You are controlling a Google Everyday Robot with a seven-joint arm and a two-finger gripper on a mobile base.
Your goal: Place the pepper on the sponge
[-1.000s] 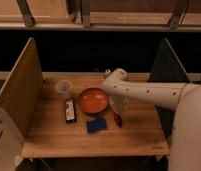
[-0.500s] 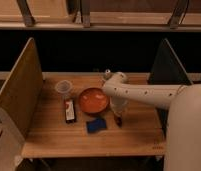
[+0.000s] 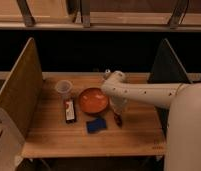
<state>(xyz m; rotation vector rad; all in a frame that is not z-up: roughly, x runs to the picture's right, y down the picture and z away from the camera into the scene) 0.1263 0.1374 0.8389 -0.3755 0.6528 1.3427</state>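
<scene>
The pepper [image 3: 117, 119], a small dark red piece, lies on the wooden table just right of the blue sponge [image 3: 96, 125]. The sponge is a flat blue pad in front of the orange-red bowl [image 3: 92, 100]. My gripper [image 3: 117, 109] hangs at the end of the white arm directly above the pepper, right of the bowl. Pepper and sponge sit apart, with a small gap between them.
A clear plastic cup [image 3: 63, 88] stands left of the bowl. A dark flat bar with a red and white label [image 3: 69, 110] lies in front of the cup. Upright panels [image 3: 21, 85] flank the table on the left and right [image 3: 166, 67].
The arm has shifted slightly; the gripper stays over the pepper, which remains on the table beside the sponge.
</scene>
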